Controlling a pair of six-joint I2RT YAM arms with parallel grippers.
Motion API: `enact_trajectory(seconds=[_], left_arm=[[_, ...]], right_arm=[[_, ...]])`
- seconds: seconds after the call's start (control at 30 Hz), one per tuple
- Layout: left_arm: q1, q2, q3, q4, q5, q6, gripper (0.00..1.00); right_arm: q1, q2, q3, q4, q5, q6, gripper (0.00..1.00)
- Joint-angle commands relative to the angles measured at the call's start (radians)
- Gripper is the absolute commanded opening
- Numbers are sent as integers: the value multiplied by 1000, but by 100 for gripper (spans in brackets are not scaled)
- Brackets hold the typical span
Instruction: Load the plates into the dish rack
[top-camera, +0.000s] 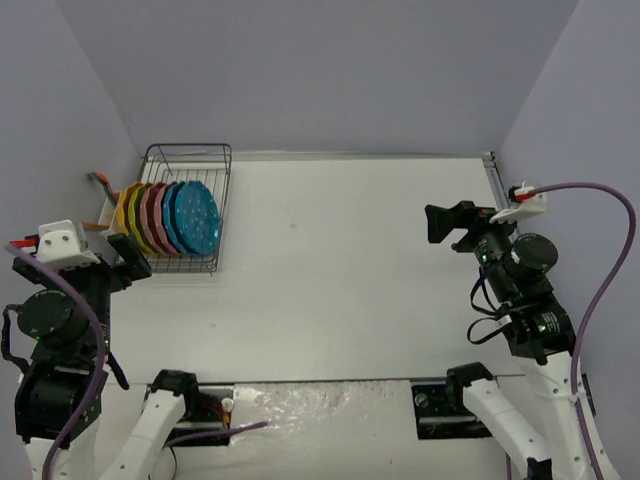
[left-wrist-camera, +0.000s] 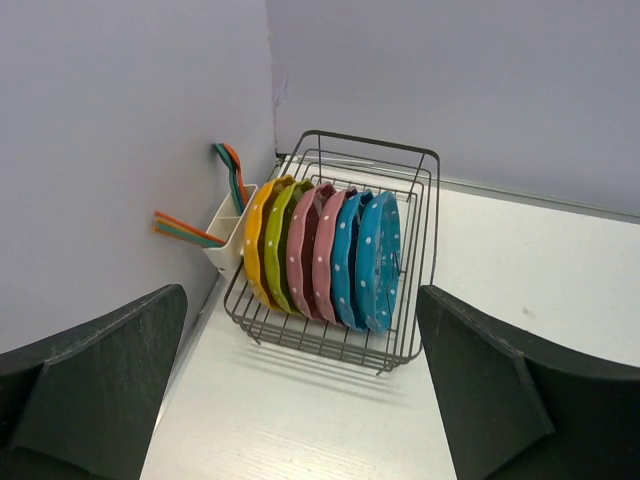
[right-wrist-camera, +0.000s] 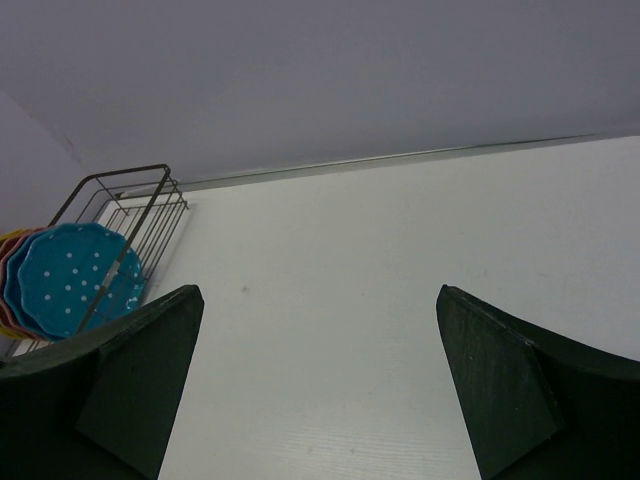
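- Pale lilac walls (top-camera: 300, 70) close in a white table (top-camera: 340, 270) on three sides, with both arms at its near edge
- left gripper (top-camera: 125, 262) is released: in the left wrist view its two dark fingers (left-wrist-camera: 100, 380) stand wide apart at the sides of the picture, and nothing is grasped between them
- it sits by the left wall, just short of the near end of the dish rack (left-wrist-camera: 425, 230), and points towards it
- this black wire basket stands in the far left corner of the table, beside the left wall
- all six plates (left-wrist-camera: 325, 255) stand on edge inside it, in one row along the wire dividers, faces close together
- from the wall side outward: orange plate (left-wrist-camera: 252, 240), yellow-green plate (left-wrist-camera: 277, 245), two pink plates (left-wrist-camera: 300, 250), two teal plates (left-wrist-camera: 378, 260), the last teal one facing the open table
- white holder (left-wrist-camera: 228, 225) sits against the rack's wall side, with orange and teal utensil handles (left-wrist-camera: 185, 230) sticking out of it
- right gripper (top-camera: 445, 222) is released too: in the right wrist view its fingers (right-wrist-camera: 130, 390) stand spread, with only bare table between them
- it hangs over the right side of the table, well apart from the rack, and points across towards the far left
- the outermost teal plate shows behind the rack's wires at the left edge of that view
- purple cable (top-camera: 610, 230) loops from the right wrist down along the right wall
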Motion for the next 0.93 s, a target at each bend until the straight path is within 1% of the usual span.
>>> enact_trajectory(seconds=[0.0,0.1,0.33,0.5,0.67,0.9], left_arm=[[3,-41,-21,-162,-1,-79,97],[-4,-80,-56,-220,-7,-108,97],[-8,-158,-202,-199,8,-156,97],[-11,-186,-272,-157,35,-186,97],[-14,-207,-325,-138,32,-196,97],[-19,-232,-370,-120,26,-209,97]], right_arm=[[12,-56,16,19,72,-78,100],[12,-118,-11,19,87,-112,100],[13,-221,-76,21,160,-164,100],[15,-243,-103,28,180,-173,100],[28,-247,-103,29,196,-183,100],[40,-247,-112,34,205,-191,100]])
